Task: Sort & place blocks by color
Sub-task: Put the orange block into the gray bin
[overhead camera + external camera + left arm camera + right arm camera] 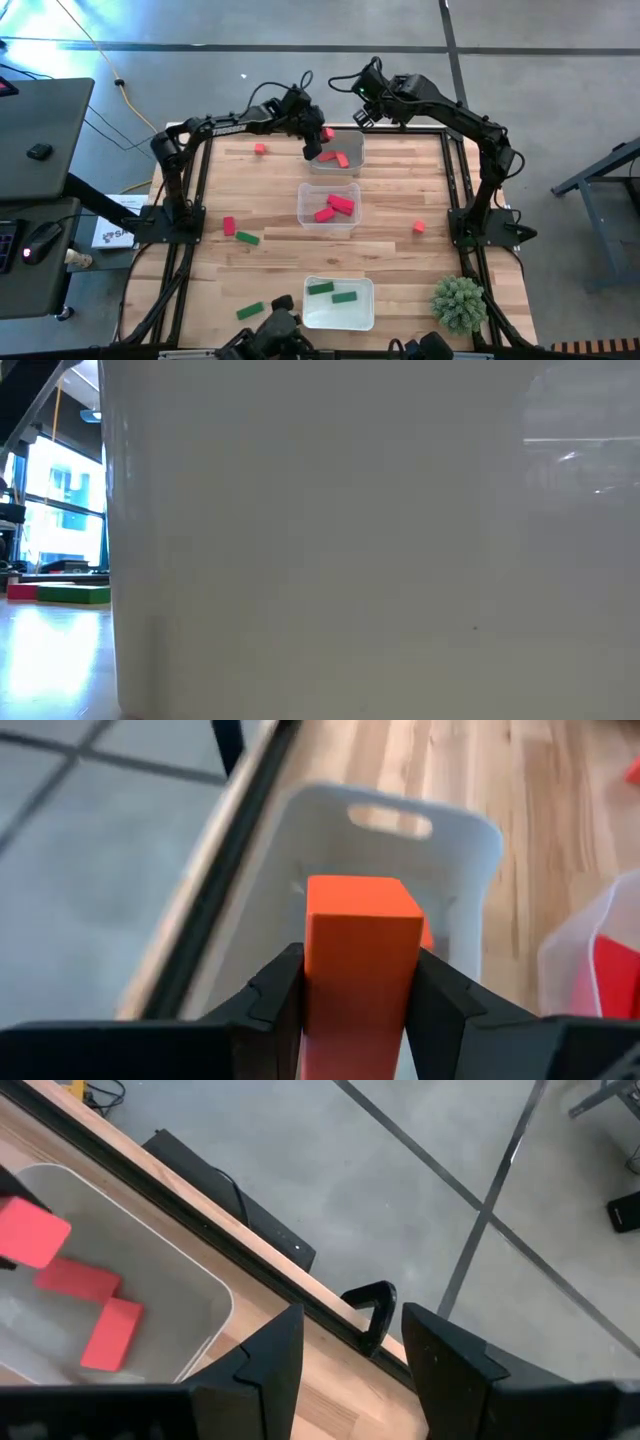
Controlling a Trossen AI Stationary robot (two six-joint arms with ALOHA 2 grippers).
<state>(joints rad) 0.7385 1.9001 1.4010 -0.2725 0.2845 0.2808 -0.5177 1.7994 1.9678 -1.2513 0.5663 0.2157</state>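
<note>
Left tool [355, 995] gripping orange-red block [360, 935] above tray [470, 850]

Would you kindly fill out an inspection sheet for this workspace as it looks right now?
Surface: wooden table, three trays in a row down its middle.
Job's things: orange blocks in far tray; red blocks in middle tray; green blocks in near tray; loose blocks scattered.
Clutter: spiky plant ball at near right corner.
Grippers: left gripper shut on an orange block above far tray; right gripper open, empty, past the far edge.
Cables: yellow cable on floor.
Surroundings: desk at left.
</note>
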